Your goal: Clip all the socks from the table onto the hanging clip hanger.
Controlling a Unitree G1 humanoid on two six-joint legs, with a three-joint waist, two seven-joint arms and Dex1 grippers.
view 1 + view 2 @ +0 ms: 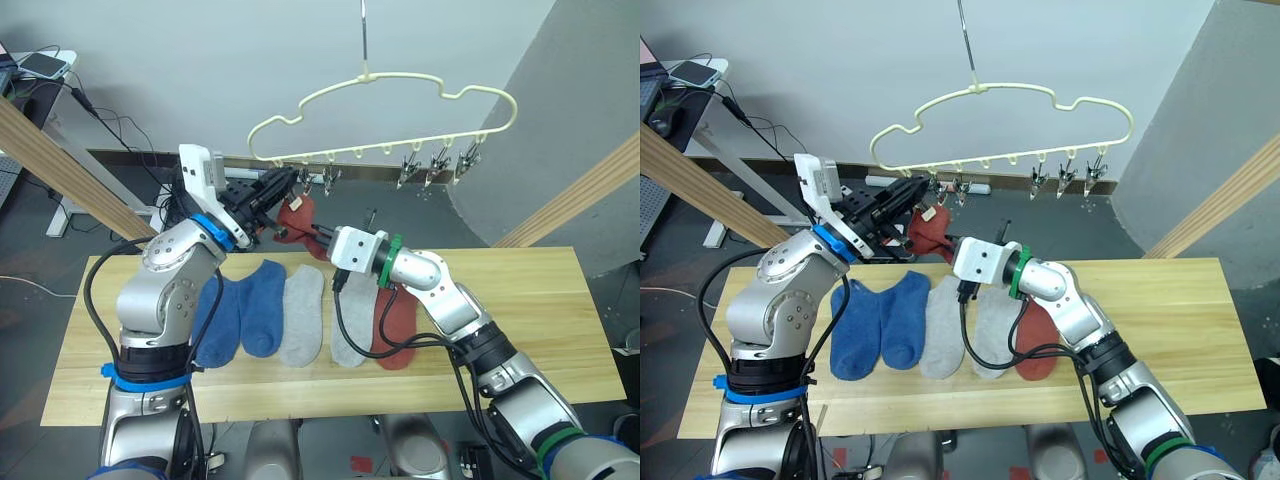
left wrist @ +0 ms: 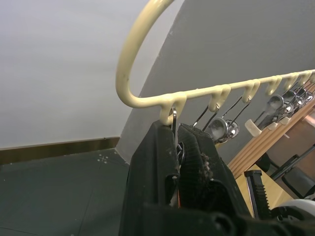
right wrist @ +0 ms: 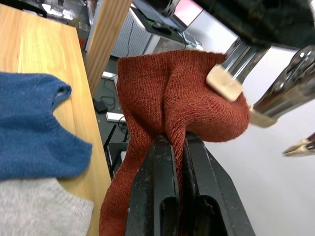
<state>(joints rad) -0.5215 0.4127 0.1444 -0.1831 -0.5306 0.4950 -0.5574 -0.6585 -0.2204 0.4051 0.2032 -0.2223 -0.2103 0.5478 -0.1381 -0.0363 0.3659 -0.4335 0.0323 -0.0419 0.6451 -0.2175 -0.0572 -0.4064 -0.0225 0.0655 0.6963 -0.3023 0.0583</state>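
The pale-yellow clip hanger (image 1: 385, 78) hangs above the table's (image 1: 540, 310) far edge. My left gripper (image 1: 283, 187) is shut on its leftmost clip (image 2: 173, 118), squeezing the clip's handles. My right gripper (image 3: 176, 142) is shut on a rust-red sock (image 1: 295, 222) and holds it up just under that clip, whose pads (image 3: 224, 82) touch the sock's top edge. On the table lie two blue socks (image 1: 215, 320) (image 1: 262, 305), two grey socks (image 1: 302, 315) (image 1: 350, 325) and another rust-red sock (image 1: 397, 325), partly under my right arm.
More metal clips (image 1: 440, 160) hang bare along the hanger's right half. Slanted wooden beams stand at the left (image 1: 60, 165) and right (image 1: 590, 190) behind the table. A desk with a phone (image 1: 40, 65) and cables sits at the far left.
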